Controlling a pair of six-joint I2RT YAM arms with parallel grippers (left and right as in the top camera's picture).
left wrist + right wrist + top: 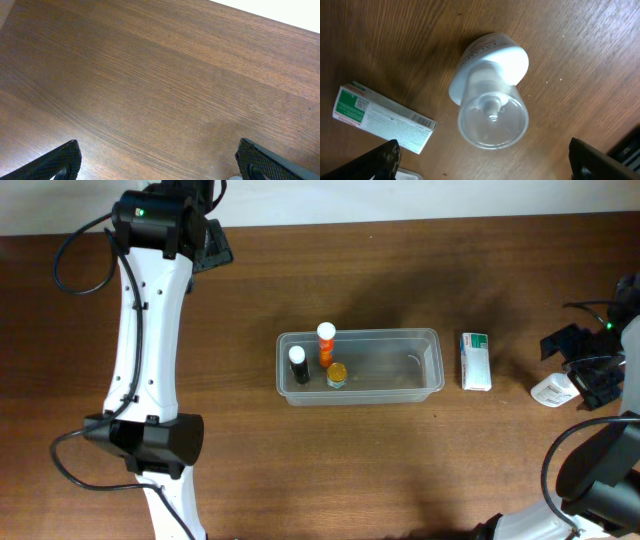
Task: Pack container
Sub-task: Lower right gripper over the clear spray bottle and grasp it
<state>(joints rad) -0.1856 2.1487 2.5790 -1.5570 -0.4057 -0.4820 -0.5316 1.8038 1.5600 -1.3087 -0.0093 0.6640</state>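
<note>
The clear container (425, 365) sits mid-table. It holds a black bottle with a white cap (298, 364), an orange tube with a white cap (326, 343) and a small jar with an orange lid (337, 373). A white and green box (475, 360) lies just right of it and shows in the right wrist view (382, 118). A white bottle with a clear cap (553, 390) stands upright at the far right. My right gripper (485, 162) is open right above this bottle (490, 92). My left gripper (160, 162) is open over bare wood at the back left.
The white left arm (150, 340) runs along the table's left side. The table's far edge meets a white wall at the back. The right arm's base (453, 537) stands at the right front corner.
</note>
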